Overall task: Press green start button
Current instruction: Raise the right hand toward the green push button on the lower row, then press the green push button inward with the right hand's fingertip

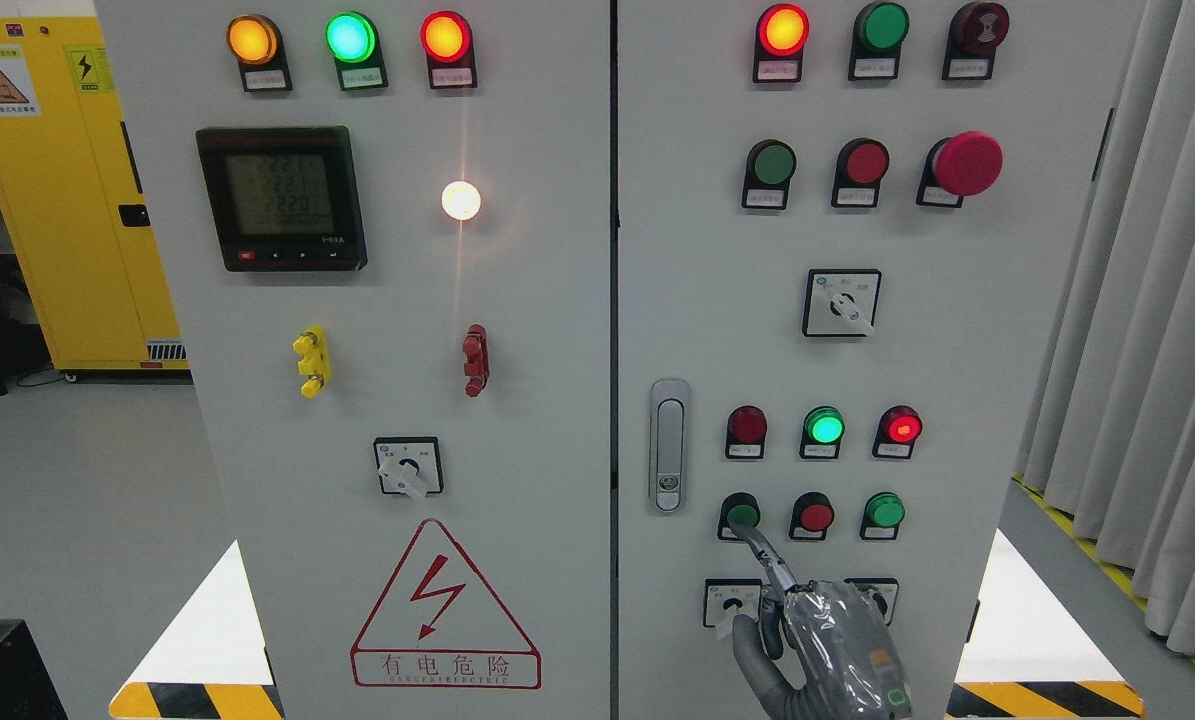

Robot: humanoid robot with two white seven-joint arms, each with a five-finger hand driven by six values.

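A grey electrical cabinet fills the head view. On its right door, in the lower row, a green push button (742, 515) sits at the left, beside a red button (815, 516) and another green button (885, 511). My right hand (817, 640) comes up from the bottom edge right of the middle, wrapped in clear film. Its index finger (762, 558) is stretched out up and left, with the tip touching the lower edge of the left green button. The other fingers are curled. The left arm does not show.
Above the buttons are three indicator lamps, the green one (824, 427) lit. A door latch (668, 445) stands to the left. Rotary switches (732, 603) sit beside my hand. A red mushroom stop (967, 163) is higher up. Grey curtains (1147, 300) hang at right.
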